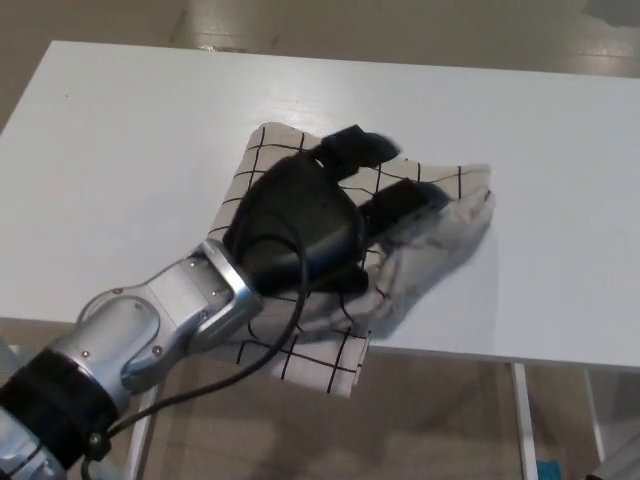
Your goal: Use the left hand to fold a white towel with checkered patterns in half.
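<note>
White tabletop (120, 150): one towel (275, 165), white with black checks, bunched at the front edge near the middle, one corner hanging over. One left hand (320, 225) on top, fingers (400, 200) opening to release a fold. Right hand unseen.

Your left robot hand (320, 215) is matte black, with a broad, rounded back and thick, blocky fingers (405, 198); the fingertips look blurred. Behind it you see a silver-grey metal wrist collar (228, 282), then a forearm (150, 330) built of smooth, rounded silver segments with a few small dark screw heads. Nearer the picture's lower left corner the arm turns into a black, ribbed sleeve section (55, 405). You also have 1 thin black cable (262, 345) looping from the back of the palm down along the forearm.
</note>
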`<state>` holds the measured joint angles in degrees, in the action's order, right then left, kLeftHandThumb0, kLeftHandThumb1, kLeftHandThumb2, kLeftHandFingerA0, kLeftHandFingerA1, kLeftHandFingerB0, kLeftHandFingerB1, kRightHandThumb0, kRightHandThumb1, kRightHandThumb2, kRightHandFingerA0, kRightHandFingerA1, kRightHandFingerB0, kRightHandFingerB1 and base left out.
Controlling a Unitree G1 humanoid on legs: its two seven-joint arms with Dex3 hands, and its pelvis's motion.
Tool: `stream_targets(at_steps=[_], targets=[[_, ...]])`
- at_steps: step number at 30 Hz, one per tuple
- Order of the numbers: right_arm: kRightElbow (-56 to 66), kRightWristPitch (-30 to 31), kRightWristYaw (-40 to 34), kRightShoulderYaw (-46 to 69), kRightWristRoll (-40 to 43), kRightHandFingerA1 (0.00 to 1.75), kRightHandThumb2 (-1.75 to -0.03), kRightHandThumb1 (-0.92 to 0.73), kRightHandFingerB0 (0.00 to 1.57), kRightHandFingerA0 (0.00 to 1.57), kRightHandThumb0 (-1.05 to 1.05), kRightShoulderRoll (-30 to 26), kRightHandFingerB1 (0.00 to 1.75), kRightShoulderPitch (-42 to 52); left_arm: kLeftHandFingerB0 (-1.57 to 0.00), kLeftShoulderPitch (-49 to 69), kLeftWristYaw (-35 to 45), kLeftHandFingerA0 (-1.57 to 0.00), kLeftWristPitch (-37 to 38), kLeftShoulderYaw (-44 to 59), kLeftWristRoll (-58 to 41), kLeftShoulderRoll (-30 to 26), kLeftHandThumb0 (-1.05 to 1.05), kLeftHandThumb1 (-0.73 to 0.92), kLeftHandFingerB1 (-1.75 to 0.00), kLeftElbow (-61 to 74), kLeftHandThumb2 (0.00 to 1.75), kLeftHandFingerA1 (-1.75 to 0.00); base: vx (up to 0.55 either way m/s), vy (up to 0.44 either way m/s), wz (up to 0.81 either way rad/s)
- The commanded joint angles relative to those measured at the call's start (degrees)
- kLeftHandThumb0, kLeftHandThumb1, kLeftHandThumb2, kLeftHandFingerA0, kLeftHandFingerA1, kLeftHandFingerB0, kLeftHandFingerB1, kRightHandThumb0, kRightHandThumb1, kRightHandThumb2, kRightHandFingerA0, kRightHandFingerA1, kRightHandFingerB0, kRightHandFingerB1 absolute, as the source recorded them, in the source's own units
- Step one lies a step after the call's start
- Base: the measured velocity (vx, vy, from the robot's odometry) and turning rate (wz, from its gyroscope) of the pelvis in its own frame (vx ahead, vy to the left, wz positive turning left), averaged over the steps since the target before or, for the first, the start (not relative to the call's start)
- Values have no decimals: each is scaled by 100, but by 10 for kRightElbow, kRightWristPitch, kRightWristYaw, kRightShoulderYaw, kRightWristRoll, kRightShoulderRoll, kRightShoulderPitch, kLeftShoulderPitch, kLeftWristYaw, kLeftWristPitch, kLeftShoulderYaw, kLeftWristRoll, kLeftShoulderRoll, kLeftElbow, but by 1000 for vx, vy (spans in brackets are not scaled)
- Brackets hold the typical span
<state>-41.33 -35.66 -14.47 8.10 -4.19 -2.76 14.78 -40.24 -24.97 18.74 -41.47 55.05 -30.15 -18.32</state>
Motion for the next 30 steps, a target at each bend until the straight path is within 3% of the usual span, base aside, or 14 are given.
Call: stream_targets(at_steps=[1,8,9,11,12,14,19,20,21,22,24,25,26,30], targets=[[-7,-6,26,5,29,48,-63,-76,48,34,-45,12,52,11,0,45,428,0,-112,-32,-120,29,-85,48,-17,111,90,0,0,0,0],[-7,0,18,1,18,49,-64,-77,48,34,-45,9,52,13,0,-2,471,0,-151,17,-194,51,-84,47,-15,143,89,0,0,0,0],[-7,2,19,2,19,57,-97,-62,47,29,-42,10,64,17,0,-23,479,0,-165,36,-216,58,-84,47,-15,154,89,0,0,0,0],[-7,5,15,1,17,57,-97,-62,48,29,-43,11,64,17,0,-42,481,0,-171,53,-231,61,-84,46,-15,156,89,0,0,0,0],[-2,8,14,0,16,58,-97,-63,48,29,-44,14,64,17,0,-58,487,0,-179,69,-245,62,-91,58,-18,159,58,0,0,0,0],[-3,9,18,2,24,58,-97,-63,47,29,-44,18,64,17,0,-84,493,0,-190,99,-271,53,-97,54,-19,171,66,-1,0,0,0],[-12,10,27,1,25,58,-97,-62,48,29,-43,14,64,13,0,-123,508,0,-204,193,-356,-3,-98,58,-22,222,65,-3,0,0,0],[-14,10,26,2,23,58,-97,-62,48,29,-42,11,64,11,0,-124,510,0,-206,206,-365,-12,-84,45,-16,232,91,0,0,0,0],[-17,9,25,2,21,58,-97,-62,48,29,-42,9,65,11,0,-123,512,0,-210,222,-377,-22,-83,45,-16,247,90,-1,0,0,0],[-20,11,26,1,18,58,-98,-63,48,29,-43,5,65,12,0,-116,515,0,-214,262,-411,-50,-94,59,-25,284,63,-9,0,0,0],[-20,15,29,1,19,58,-98,-63,48,29,-43,5,65,11,-4,-109,519,0,-214,289,-433,-66,-90,47,-20,307,81,-1,0,0,0],[-23,14,32,3,23,51,-64,-76,50,34,-46,6,53,11,0,-100,520,0,-213,312,-453,-83,-89,59,-27,331,58,-9,0,0,0],[-25,15,32,3,25,50,-64,-76,50,34,-45,8,53,11,0,-87,520,0,-206,338,-476,-104,-77,44,-22,357,89,-8,0,0,0],[-38,6,12,-1,4,45,-63,-79,52,36,-43,3,53,18,0,-12,529,0,-165,429,-563,-171,-78,45,-23,444,90,-10,0,0,0]])
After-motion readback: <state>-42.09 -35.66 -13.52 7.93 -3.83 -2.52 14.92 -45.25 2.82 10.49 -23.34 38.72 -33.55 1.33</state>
